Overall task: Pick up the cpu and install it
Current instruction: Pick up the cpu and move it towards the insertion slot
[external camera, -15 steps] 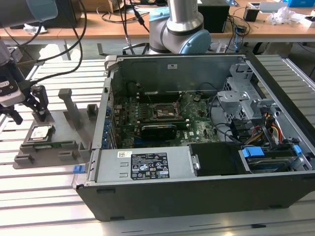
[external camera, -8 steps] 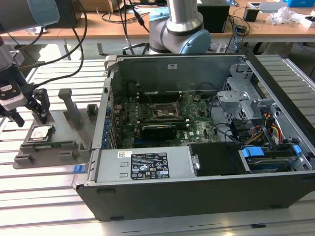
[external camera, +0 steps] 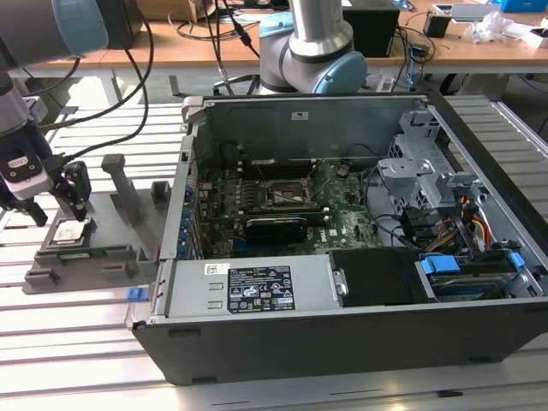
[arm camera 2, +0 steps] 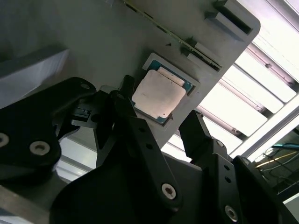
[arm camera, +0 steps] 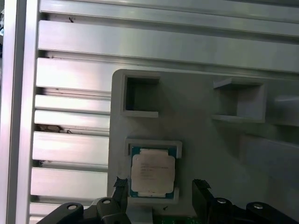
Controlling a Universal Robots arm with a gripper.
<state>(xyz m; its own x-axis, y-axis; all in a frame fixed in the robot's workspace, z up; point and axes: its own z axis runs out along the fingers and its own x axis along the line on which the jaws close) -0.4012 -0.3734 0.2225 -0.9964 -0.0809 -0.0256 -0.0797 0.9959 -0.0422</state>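
The cpu (arm camera: 153,173), a thin, flat square chip with a dull silvery top, lies face up in a shallow framed recess of the grey holder (arm camera: 210,140).

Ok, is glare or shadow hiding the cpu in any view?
Second wrist view: the cpu top is washed pale by light, the slats beyond it are blown out white, and the tool is dark in front. First wrist view: the cpu is evenly lit with no glare. Exterior view: the cpu is plain under even room light.
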